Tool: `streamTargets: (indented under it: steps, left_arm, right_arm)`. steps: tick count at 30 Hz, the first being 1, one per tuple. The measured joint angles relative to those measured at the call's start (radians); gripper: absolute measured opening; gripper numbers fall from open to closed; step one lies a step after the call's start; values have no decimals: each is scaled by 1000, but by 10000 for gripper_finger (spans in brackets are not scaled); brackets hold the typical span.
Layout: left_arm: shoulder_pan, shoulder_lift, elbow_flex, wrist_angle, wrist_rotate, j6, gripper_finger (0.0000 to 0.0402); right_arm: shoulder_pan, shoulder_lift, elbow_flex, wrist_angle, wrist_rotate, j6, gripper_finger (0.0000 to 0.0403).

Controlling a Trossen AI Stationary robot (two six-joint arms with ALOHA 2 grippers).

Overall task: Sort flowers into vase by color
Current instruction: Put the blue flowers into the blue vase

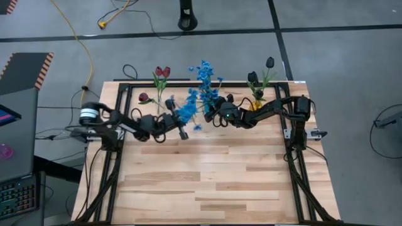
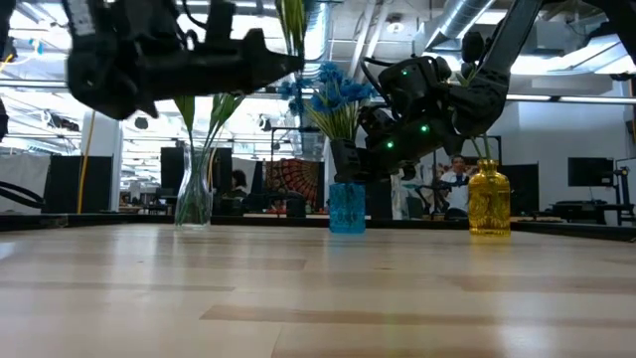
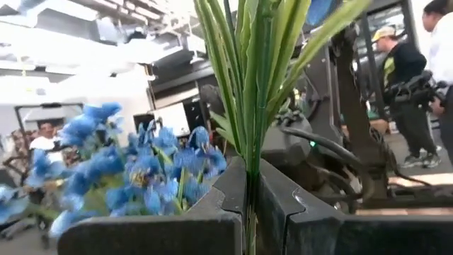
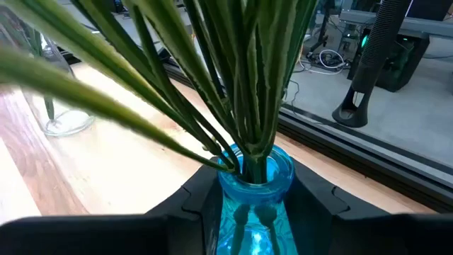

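Left gripper (image 3: 249,212) clamped on a blue flower stem (image 3: 251,106), right gripper (image 4: 255,212) fingers apart around the blue vase (image 4: 256,191), clear vase (image 2: 194,194) and yellow vase (image 2: 489,199) on either side

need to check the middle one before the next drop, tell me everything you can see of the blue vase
The blue vase is small, translucent blue, glass by its look, with a narrow neck and round rim. It stands upright at the table's far edge, between a clear vase and a yellow vase. Green stems of blue flowers fill its mouth. The right end effector straddles its body, fingers either side.
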Motion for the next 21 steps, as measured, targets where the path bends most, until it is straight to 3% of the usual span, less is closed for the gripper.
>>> streamTargets:
  steps: [6,21]
  left_arm:
    - [70,93,102,4,151,5,0]
    - [192,113,178,-2,325,21,0]
  right_arm:
    - [0,0,0,-2,0,0,156]
    - [6,0,0,-3,-24,0,162]
